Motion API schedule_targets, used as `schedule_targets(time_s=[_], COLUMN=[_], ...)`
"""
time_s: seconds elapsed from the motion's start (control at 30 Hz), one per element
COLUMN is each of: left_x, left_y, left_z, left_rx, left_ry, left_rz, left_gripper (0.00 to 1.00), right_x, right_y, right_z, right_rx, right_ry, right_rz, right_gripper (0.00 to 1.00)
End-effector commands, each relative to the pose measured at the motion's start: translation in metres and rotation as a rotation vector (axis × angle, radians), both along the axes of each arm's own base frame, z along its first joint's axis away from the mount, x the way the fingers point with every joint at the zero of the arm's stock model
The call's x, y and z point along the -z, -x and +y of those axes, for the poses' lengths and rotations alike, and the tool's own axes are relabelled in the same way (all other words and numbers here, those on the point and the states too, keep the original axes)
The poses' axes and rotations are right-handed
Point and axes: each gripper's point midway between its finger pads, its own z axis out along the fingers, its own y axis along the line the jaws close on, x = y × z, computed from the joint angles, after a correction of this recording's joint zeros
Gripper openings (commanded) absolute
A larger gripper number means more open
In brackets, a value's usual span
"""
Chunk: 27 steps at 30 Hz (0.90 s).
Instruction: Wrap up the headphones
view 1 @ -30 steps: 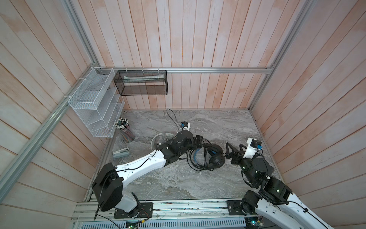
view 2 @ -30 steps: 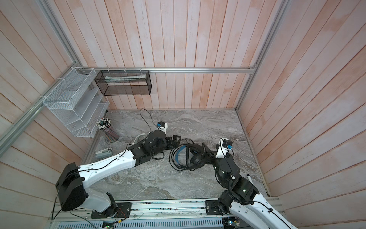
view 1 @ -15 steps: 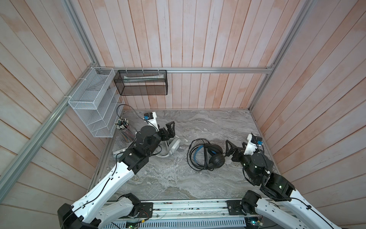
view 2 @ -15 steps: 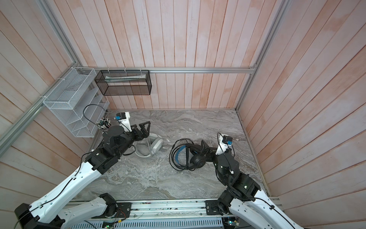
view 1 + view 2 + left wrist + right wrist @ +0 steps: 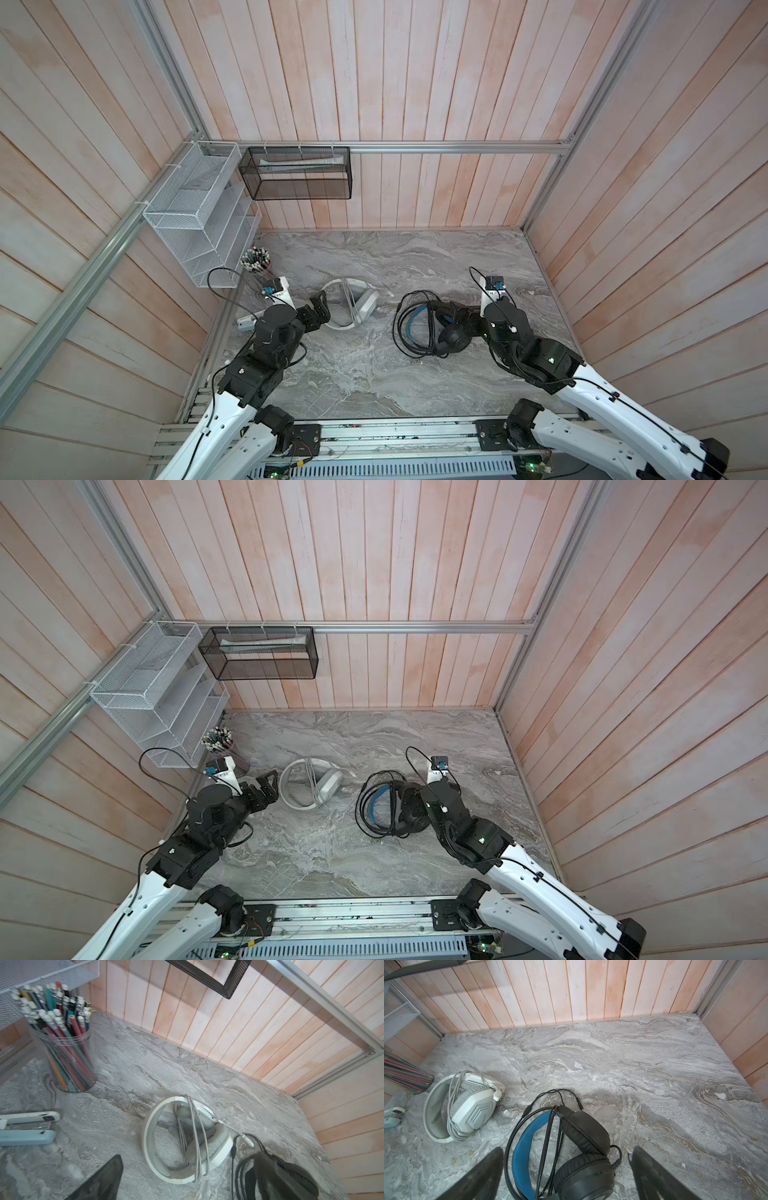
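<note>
Pulling back from the black headphones (image 5: 455, 340), where it reached a second ago, the left arm now sits by the white headphones (image 5: 353, 305). Its left fingers (image 5: 104, 1178) are spread wide with nothing in them. Both headphones lie side by side on the grey worktop (image 5: 374, 257), with their cords looped around them. The right fingers (image 5: 483, 1172) have moved only a little. They stand wide apart, well above the black ear cups, not squeezing.

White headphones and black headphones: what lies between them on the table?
Between the white headphones and black headphones runs bare table, entered only by the white cable's plug and the black cord's loop; clearest in a top view.
</note>
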Motion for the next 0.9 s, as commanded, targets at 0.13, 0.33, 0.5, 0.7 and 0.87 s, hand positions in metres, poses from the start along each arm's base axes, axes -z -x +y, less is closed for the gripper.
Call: schedule_targets(time_s=[0.13, 0.33, 0.5, 0.7, 0.87], left_x=[0.029, 0.021, 0.039, 0.057, 0.073], left_y=[0.008, -0.004, -0.024, -0.046, -0.062], left_z=[0.039, 0.069, 0.103, 0.120, 0.126], left_rx=[-0.165, -0.367, -0.505, -0.559, -0.459], left_ry=[-0.098, -0.109, -0.117, -0.257, -0.286], left_rz=[-0.019, -0.149, -0.121, -0.096, -0.120], left_gripper=[0.99, 0.99, 0.99, 0.99, 0.99], right_x=[-0.033, -0.018, 0.013, 0.037, 0.070], right_y=[-0.013, -0.058, -0.088, -0.100, -0.094], right_z=[-0.034, -0.097, -0.153, -0.173, -0.176], right_rx=[0.147, 0.451, 0.659, 0.761, 0.715], right_ry=[0.080, 0.137, 0.167, 0.269, 0.315], right_rz=[-0.127, -0.195, -0.204, -0.279, -0.281], right_gripper=[1.00, 1.00, 1.00, 1.00, 0.99])
